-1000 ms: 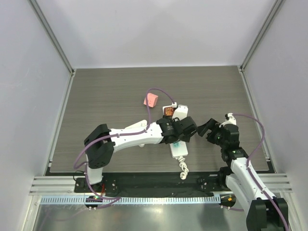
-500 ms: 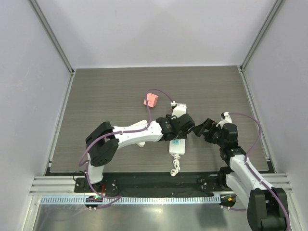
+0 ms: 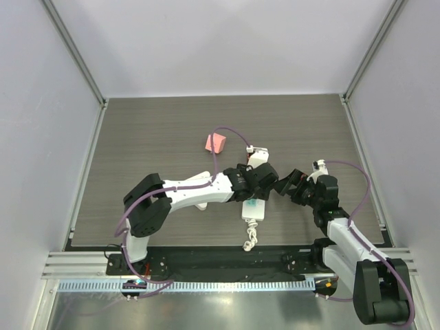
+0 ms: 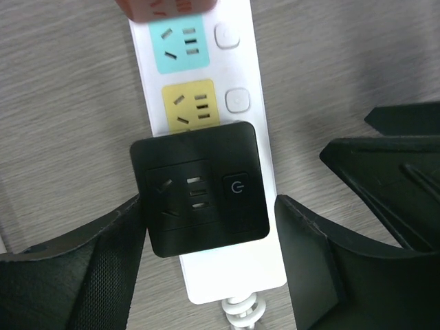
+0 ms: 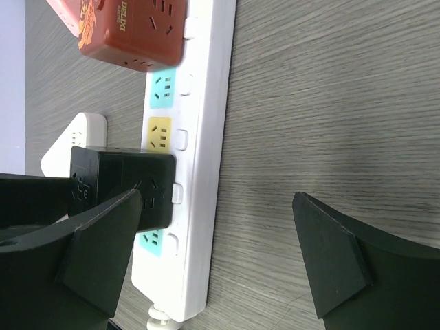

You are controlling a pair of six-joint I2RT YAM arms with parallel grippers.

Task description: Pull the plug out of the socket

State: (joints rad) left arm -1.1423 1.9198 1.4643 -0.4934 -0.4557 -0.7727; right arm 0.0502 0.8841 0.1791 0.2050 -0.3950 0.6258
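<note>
I am seeing the left gripper sitting open around the plug, with one finger on each side. One finger is looking like it is touching the plug's side. The other is sitting just beside it, with a thin strip of white showing between. The plug is sitting in the socket, near the cord end, next to the yellow face. The right gripper is hanging wide open by the socket, holding nothing.

Even, bright, diffuse light falls from above; shadows on the table are faint. Wrist views are sharp mid-frame, with the near dark fingers soft-edged.
</note>
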